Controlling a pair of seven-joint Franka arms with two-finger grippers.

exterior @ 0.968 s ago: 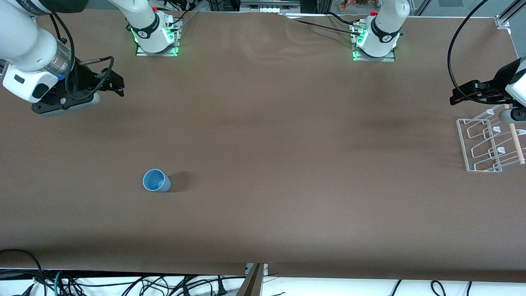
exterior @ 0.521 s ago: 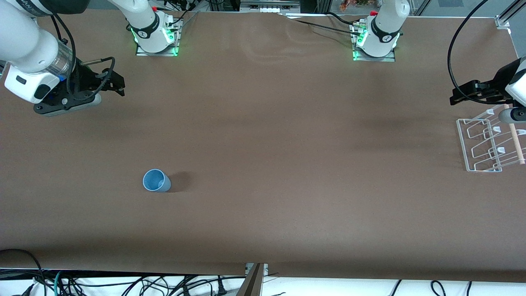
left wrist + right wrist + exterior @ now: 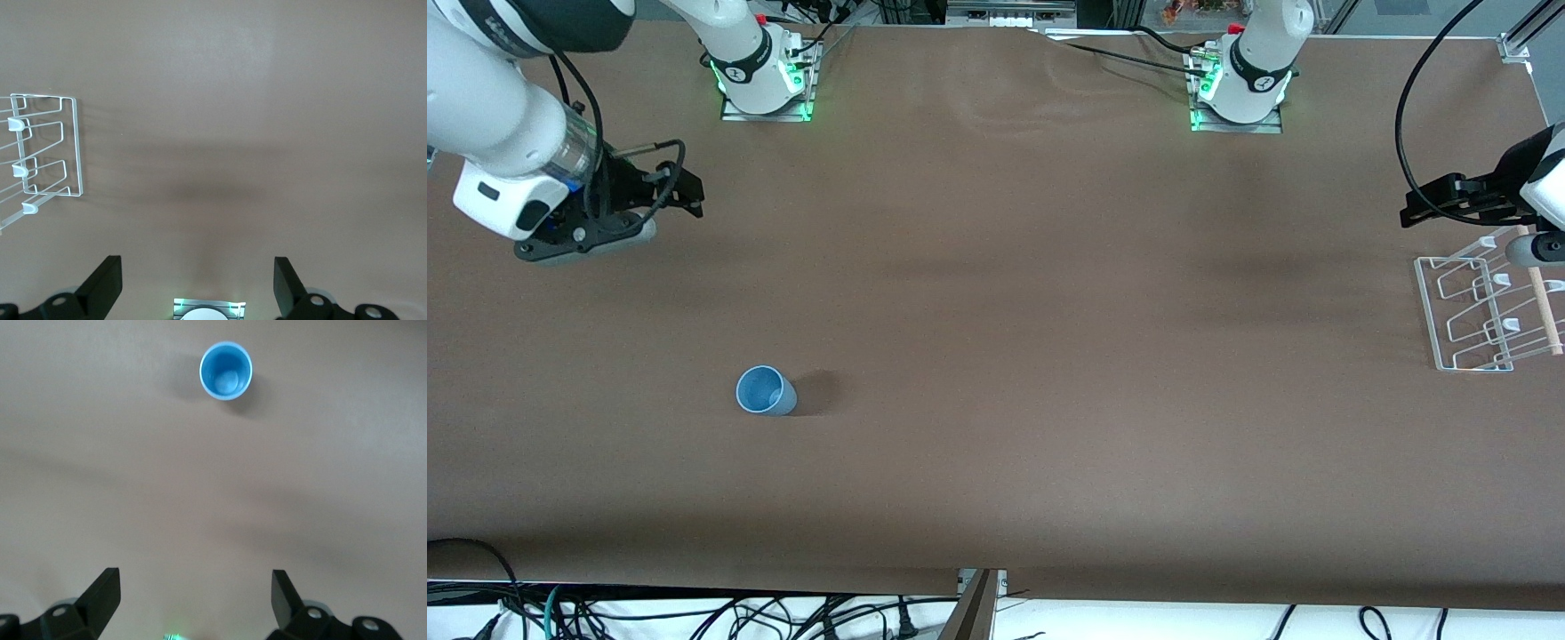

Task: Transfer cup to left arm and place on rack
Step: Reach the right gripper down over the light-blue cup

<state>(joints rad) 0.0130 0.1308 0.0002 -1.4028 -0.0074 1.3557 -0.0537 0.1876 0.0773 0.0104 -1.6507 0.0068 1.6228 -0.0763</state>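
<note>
The light-blue cup [image 3: 765, 391] stands upright on the brown table, toward the right arm's end and nearer to the front camera. It also shows in the right wrist view [image 3: 226, 371], mouth up and empty. My right gripper [image 3: 687, 190] is open and empty, up in the air over bare table well apart from the cup; the right wrist view shows it [image 3: 195, 583] with its jaws wide apart. The white wire rack [image 3: 1489, 311] stands at the left arm's end and also shows in the left wrist view [image 3: 47, 153]. My left gripper [image 3: 1412, 210] is open and empty beside the rack; the left wrist view shows it [image 3: 197, 270].
The two arm bases [image 3: 765, 84] [image 3: 1238, 93] stand along the table's edge farthest from the front camera. Cables [image 3: 694, 618] hang below the table's near edge. A black cable [image 3: 1405, 116] loops above the left arm's end.
My right gripper has moved a little toward the front camera and the cup. The left arm, the cup and the rack have not moved.
</note>
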